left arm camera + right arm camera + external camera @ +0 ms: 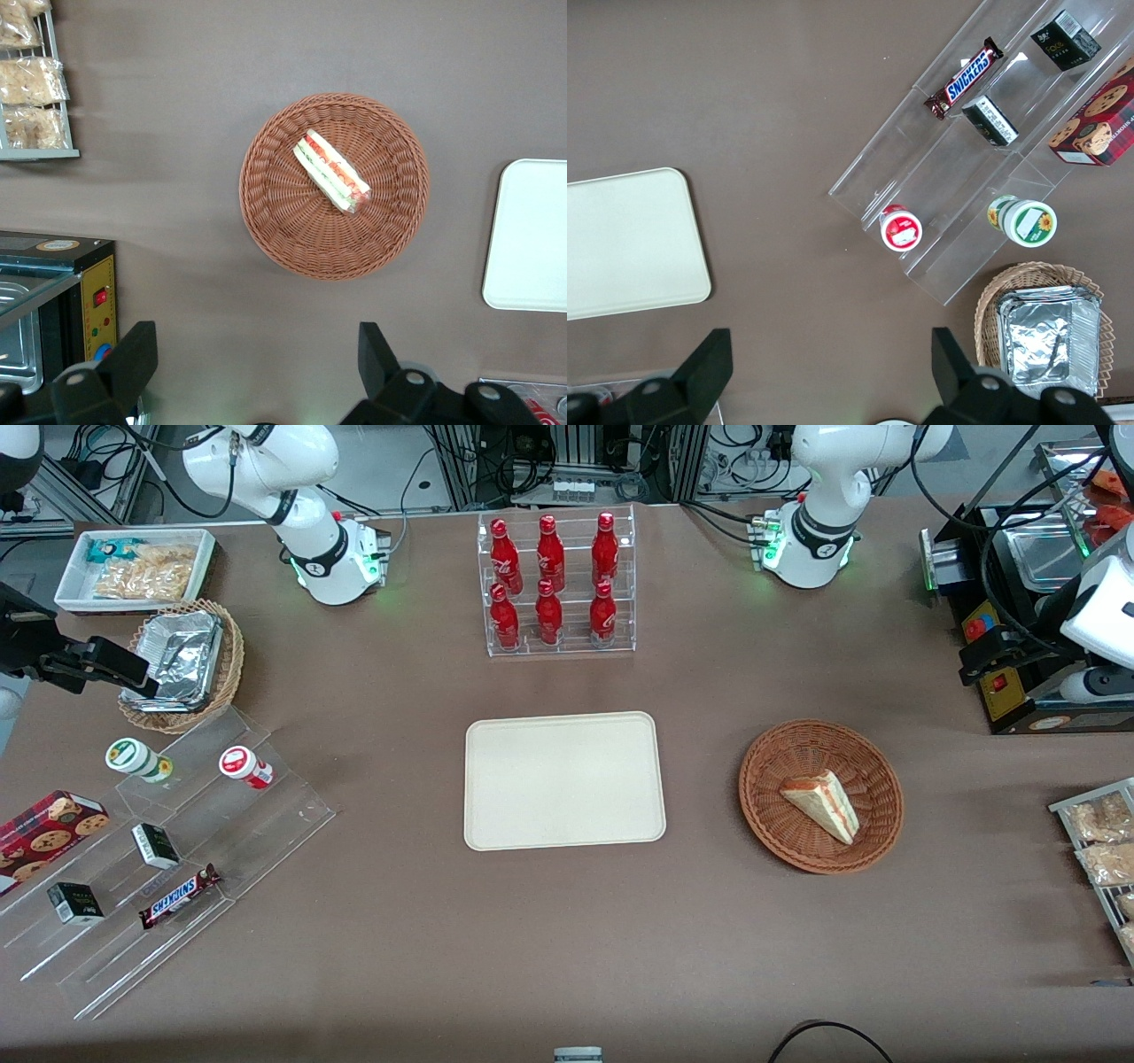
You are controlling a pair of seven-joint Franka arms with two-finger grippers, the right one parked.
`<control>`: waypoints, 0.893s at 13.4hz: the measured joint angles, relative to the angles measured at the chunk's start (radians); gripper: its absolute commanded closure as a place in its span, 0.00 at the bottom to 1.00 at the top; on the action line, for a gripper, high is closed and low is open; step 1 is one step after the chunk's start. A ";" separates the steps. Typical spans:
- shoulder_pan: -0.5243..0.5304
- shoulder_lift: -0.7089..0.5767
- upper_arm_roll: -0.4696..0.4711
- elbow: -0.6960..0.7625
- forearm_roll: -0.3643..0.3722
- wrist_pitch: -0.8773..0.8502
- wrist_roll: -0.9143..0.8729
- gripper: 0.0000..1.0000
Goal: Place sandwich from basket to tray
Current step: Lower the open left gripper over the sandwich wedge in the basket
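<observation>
The sandwich (822, 804) (330, 171) is a pale bread wedge with a red and green filling stripe, lying in the round reddish-brown wicker basket (780, 762) (275, 212). The cream tray (564, 779) (532, 235) (629, 243) lies flat beside the basket, toward the parked arm's end, with nothing on it. My left gripper (973, 666) (257, 341) hangs open and holds nothing. It is high over the edge of the black appliance, toward the working arm's end and apart from the basket.
A black oven-like appliance (1019, 602) (53, 301) stands under my arm. A wire rack of snack bags (1099, 850) (31, 80) sits nearer the front camera. A clear rack of red bottles (554, 584) stands farther from the camera than the tray.
</observation>
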 measured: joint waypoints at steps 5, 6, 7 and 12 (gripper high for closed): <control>0.000 0.008 0.000 0.002 0.000 -0.006 0.000 0.00; 0.000 0.017 0.000 -0.008 0.000 -0.006 0.000 0.00; 0.000 0.030 0.000 -0.028 0.000 0.000 -0.001 0.00; 0.000 0.089 -0.032 -0.279 -0.001 0.307 -0.161 0.00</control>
